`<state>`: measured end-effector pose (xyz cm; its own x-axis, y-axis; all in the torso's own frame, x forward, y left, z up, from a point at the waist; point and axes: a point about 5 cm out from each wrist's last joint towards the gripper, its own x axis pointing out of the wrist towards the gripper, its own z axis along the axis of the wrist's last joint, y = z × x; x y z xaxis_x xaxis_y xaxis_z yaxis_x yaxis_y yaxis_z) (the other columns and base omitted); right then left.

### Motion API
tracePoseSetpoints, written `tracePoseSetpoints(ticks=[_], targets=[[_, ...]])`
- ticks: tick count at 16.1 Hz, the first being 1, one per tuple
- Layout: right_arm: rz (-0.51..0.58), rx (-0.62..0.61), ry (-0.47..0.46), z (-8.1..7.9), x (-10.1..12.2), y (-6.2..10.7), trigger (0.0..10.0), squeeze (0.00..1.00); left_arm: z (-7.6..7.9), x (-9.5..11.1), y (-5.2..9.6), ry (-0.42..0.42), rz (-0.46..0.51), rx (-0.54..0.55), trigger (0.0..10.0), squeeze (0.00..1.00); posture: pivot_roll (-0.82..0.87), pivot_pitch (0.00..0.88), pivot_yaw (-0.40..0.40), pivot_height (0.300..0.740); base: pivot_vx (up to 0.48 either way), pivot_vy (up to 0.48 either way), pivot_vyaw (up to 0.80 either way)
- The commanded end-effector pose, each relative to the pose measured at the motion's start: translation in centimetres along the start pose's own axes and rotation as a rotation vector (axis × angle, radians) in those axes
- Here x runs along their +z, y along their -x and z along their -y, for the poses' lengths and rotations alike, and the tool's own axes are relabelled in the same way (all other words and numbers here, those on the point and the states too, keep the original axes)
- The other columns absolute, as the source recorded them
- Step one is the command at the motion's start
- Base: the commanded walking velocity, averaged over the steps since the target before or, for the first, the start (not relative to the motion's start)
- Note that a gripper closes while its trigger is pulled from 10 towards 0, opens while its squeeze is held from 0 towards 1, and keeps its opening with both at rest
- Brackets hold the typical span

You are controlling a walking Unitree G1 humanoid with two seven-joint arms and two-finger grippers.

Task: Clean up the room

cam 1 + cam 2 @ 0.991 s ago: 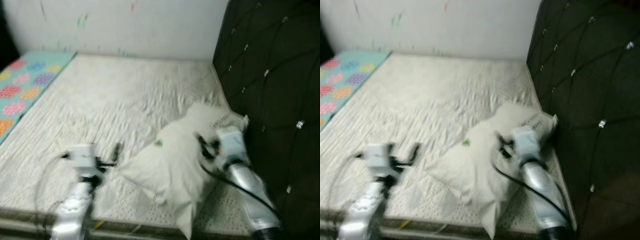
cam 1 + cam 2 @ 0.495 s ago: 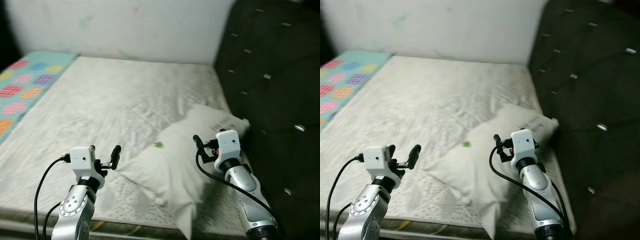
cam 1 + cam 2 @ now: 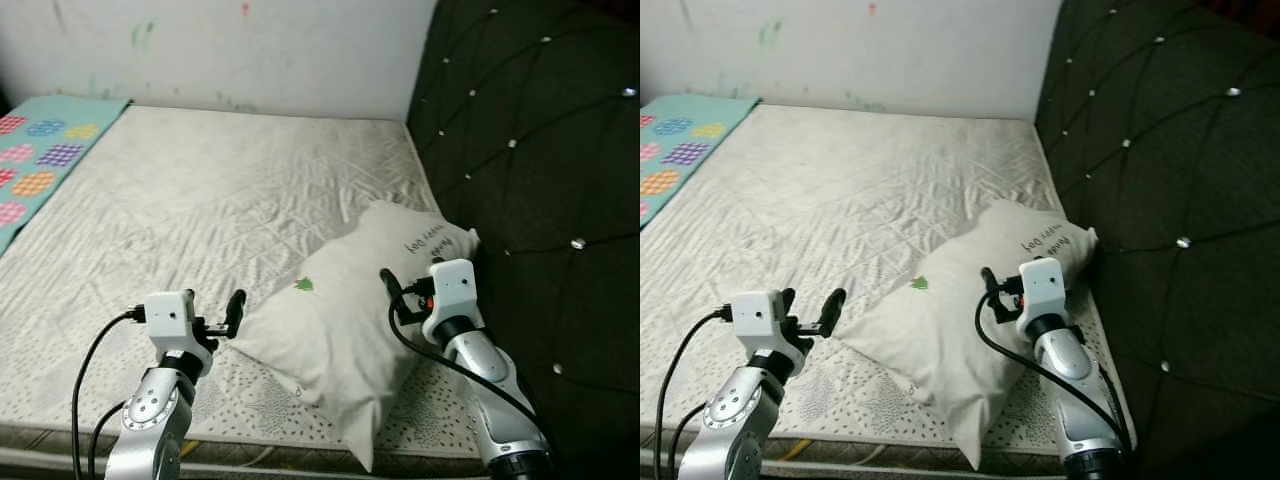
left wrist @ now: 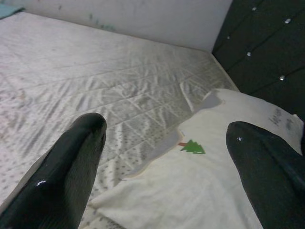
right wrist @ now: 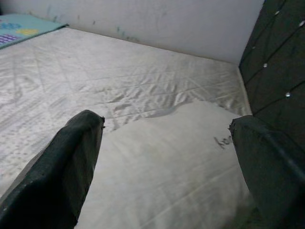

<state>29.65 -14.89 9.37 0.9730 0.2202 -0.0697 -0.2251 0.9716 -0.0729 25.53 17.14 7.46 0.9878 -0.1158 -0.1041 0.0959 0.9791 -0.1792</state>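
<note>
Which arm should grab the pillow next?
Probably right. The right claw hangs open over the pillow, near the headboard. The left claw, also open, sits just off the pillow's corner above the mattress.

pillow (image 3: 345, 330) | white, tree print | flat, askew | text maybe handwritten

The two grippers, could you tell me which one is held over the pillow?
The right gripper: its open fingers hang above the white pillow near the headboard. The left gripper, also open, sits off the pillow's near corner, over the mattress.
</note>
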Motion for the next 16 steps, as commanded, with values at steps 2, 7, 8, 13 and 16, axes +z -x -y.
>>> tracePoseSetpoints(ticks=[2, 7, 8, 13, 16], targets=[[-0.004, 0.008, -0.015, 0.1, -0.2, 0.6, 10.0, 0.00, 0.0, 0.4, 0.3, -0.003, 0.007, 0.010, 10.0, 0.00, -0.08, 0.006, -0.022, 0.740, 0.000, 0.000, 0.00], [-0.006, 0.017, -0.044, -0.3, -0.3, 1.0, 10.0, 0.00, -0.2, 0.0, 0.8, 0.009, -0.019, 0.013, 10.0, 0.00, -0.08, 0.031, -0.010, 0.740, 0.000, 0.000, 0.00], [-0.006, 0.029, -0.040, -0.5, -0.2, 1.1, 10.0, 0.00, -0.2, 0.0, 1.0, 0.009, -0.022, 0.014, 10.0, 0.00, -0.08, 0.042, -0.007, 0.740, 0.000, 0.000, 0.00], [-0.012, 0.048, -0.032, -0.8, -0.2, 1.5, 10.0, 0.00, -0.3, 0.0, 1.5, 0.010, -0.033, 0.023, 10.0, 0.00, -0.07, 0.061, -0.003, 0.720, 0.000, 0.000, 0.00], [-0.015, 0.048, -0.032, -0.9, -0.2, 1.7, 10.0, 0.00, -0.3, 0.0, 1.9, 0.015, -0.044, 0.027, 10.0, 0.00, -0.07, 0.080, -0.002, 0.685, 0.000, 0.000, 0.00]])
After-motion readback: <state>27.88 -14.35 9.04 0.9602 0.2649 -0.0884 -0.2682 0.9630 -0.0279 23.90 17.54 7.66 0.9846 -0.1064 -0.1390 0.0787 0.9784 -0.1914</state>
